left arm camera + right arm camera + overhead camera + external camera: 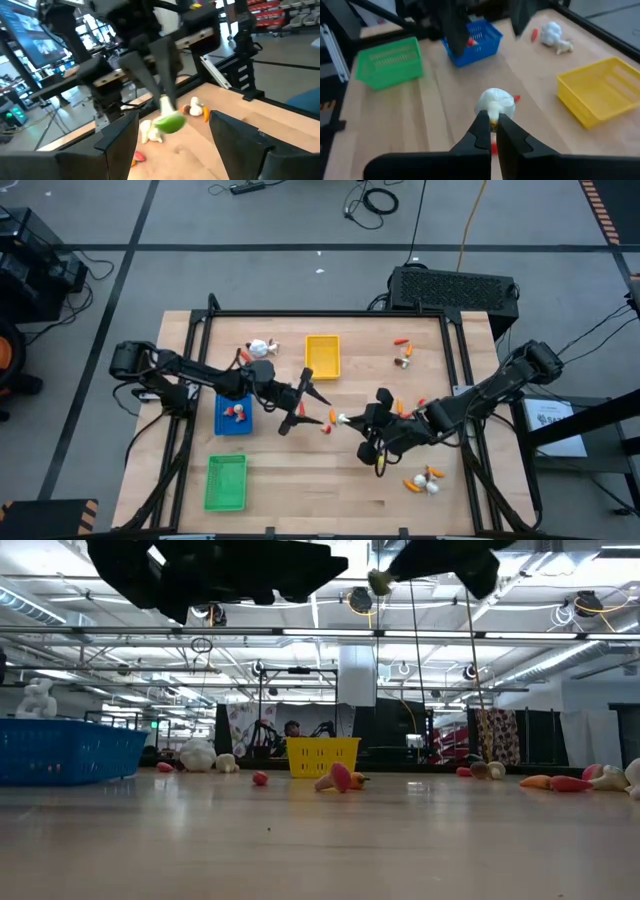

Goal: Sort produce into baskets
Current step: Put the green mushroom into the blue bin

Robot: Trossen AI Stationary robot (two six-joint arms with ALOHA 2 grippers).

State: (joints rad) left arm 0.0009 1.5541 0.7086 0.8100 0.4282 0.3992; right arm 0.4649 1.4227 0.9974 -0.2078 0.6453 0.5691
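- The right gripper (pixel 345 420) hangs above the middle of the table (pixel 330 490), its fingers pinched together on the stem of a small whitish bulb (pixel 494 103); in the left wrist view the same piece shows a green underside.
- The left gripper (pixel 312 402) sits at about 10 o'clock of that bulb, close by, with its fingers (pixel 318 390) spread apart and nothing between them.
- The yellow tray (pixel 322 356) lies at 12 o'clock of the table's centre, and nothing shows inside it.
- The blue tray (pixel 233 414) lies at 9 o'clock of the centre, partly under the left arm, with small red-and-white pieces (pixel 238 412) in it.
- The green tray (pixel 226 482) lies at 7 o'clock, near the front edge, and nothing shows inside it.
- A white bulb (pixel 259 348) and small bits lie at 11 o'clock, just left of the yellow tray.
- Orange and pale pieces (pixel 404 355) lie at 1 o'clock; another cluster of orange and white pieces (pixel 425 480) lies at 5 o'clock.
- A small orange-red piece (pixel 327 427) rests on the wood just below the left gripper.
- No writing or brand can be read on the trays, the arms or the table; a white sheet (pixel 553 420) at 3 o'clock beside the table carries print too small to read.
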